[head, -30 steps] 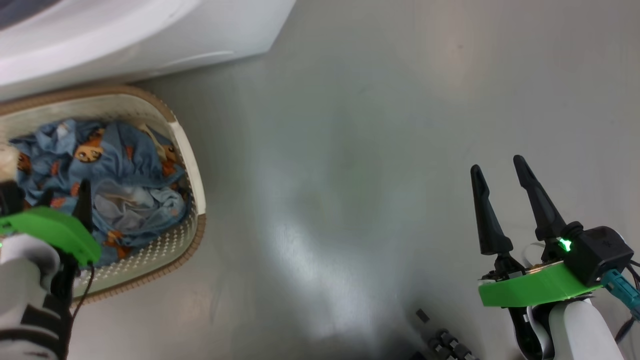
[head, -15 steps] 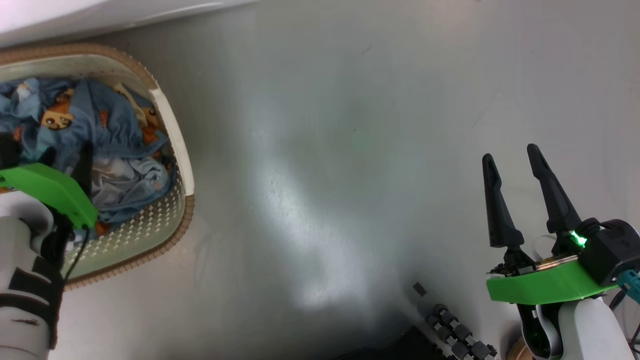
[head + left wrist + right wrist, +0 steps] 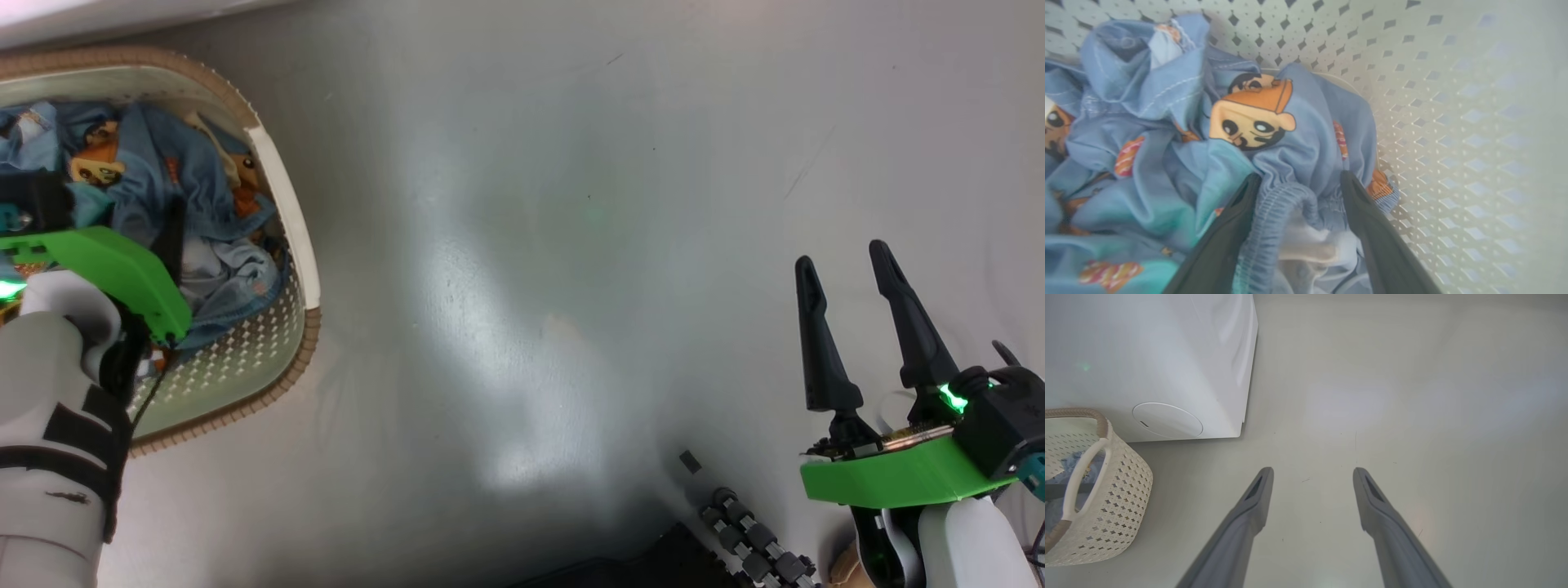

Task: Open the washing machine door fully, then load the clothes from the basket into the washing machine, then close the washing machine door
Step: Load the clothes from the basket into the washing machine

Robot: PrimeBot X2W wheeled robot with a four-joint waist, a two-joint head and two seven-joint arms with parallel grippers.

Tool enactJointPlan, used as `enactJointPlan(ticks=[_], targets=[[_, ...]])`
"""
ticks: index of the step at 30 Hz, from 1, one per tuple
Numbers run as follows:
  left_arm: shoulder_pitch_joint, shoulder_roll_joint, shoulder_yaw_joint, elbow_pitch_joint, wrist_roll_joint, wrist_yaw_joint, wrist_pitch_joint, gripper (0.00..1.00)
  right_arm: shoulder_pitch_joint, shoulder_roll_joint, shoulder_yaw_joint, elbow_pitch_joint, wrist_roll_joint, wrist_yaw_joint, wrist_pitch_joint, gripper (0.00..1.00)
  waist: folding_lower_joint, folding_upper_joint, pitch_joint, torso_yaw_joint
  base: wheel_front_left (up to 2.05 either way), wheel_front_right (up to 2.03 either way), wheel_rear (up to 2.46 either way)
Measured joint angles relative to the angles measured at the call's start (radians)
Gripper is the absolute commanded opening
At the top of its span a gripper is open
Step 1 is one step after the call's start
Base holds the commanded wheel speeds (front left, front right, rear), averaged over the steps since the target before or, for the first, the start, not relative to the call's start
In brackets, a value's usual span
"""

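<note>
Sitting low inside the basket (image 3: 282,196), the left gripper (image 3: 1300,177) has its two dark fingers spread wide apart. Its fingertips sink into the clothes (image 3: 1167,163), one on each side of a gathered elastic band of light-blue fabric, with cream-white cloth bunched just below it. The fingers straddle this fold without clamping it. An orange-brown cartoon bear face is printed on the cloth just beyond the fingertips, and the basket's cream perforated wall curves close around the pile.

In the head view the basket stands on the grey floor (image 3: 571,245) at the robot's left, its brown rim band and white handle facing the open floor. The right gripper (image 3: 841,255) hovers over bare floor at the lower right, well apart from the basket, fingers wide apart and holding nothing.

The right wrist view shows the washing machine (image 3: 1167,355) as a big white box on the floor, with the basket just beside its lower corner and a round cover (image 3: 1167,419) low on its face.
</note>
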Motion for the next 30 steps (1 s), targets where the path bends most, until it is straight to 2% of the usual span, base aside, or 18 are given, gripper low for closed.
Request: enactJointPlan(ticks=[10,11,12,13,15,16,20,27,30], targets=[[-0.028,-0.006,-0.083,0.042,-0.012,0.0,-0.017,1.0,0.041,0.001,-0.011,-0.047,-0.013,0.0,0.0,1.0,0.0,0.0,0.015,0.019,0.0,0.0,0.0],[-0.035,-0.008,-0.087,0.049,-0.01,0.002,-0.024,0.95,0.048,0.001,-0.013,-0.05,-0.014,0.0,0.0,1.0,-0.0001,0.0,0.016,0.022,0.0,0.0,0.0],[-0.039,-0.01,-0.089,0.052,-0.01,0.002,-0.025,0.78,0.049,0.001,-0.015,-0.052,-0.014,0.0,0.0,1.0,-0.0001,0.0,0.018,0.026,0.0,0.0,0.0],[-0.042,-0.013,-0.093,0.058,-0.009,0.006,-0.03,0.54,0.049,0.001,-0.015,-0.056,-0.014,0.0,0.0,1.0,0.0,0.0,0.019,0.029,0.0,0.0,0.0],[-0.046,-0.019,-0.104,0.067,0.002,0.01,-0.035,0.3,0.049,0.0,-0.015,-0.062,-0.016,0.0,0.0,1.0,0.0,0.0,0.021,0.035,0.0,0.0,0.0],[-0.046,-0.023,-0.109,0.07,0.006,0.012,-0.043,0.0,0.049,0.0,-0.015,-0.064,-0.016,0.0,0.0,1.0,0.0,0.0,0.022,0.037,0.0,0.0,0.0],[-0.057,-0.044,-0.12,0.078,0.007,0.019,-0.069,0.0,0.049,0.0,-0.022,-0.066,-0.016,0.0,0.0,1.0,0.0,0.0,0.023,0.044,0.0,0.0,0.0],[-0.059,-0.044,-0.109,0.076,0.003,0.038,-0.133,0.0,0.0,0.0,-0.013,-0.031,0.002,0.0,0.0,1.0,0.0,0.0,0.012,0.054,0.0,0.0,0.0],[-0.033,-0.039,-0.093,0.027,0.003,0.067,-0.143,0.0,-0.032,0.0,-0.011,-0.013,0.008,0.0,0.0,1.0,0.0,0.0,-0.011,0.056,0.0,0.0,0.0]])
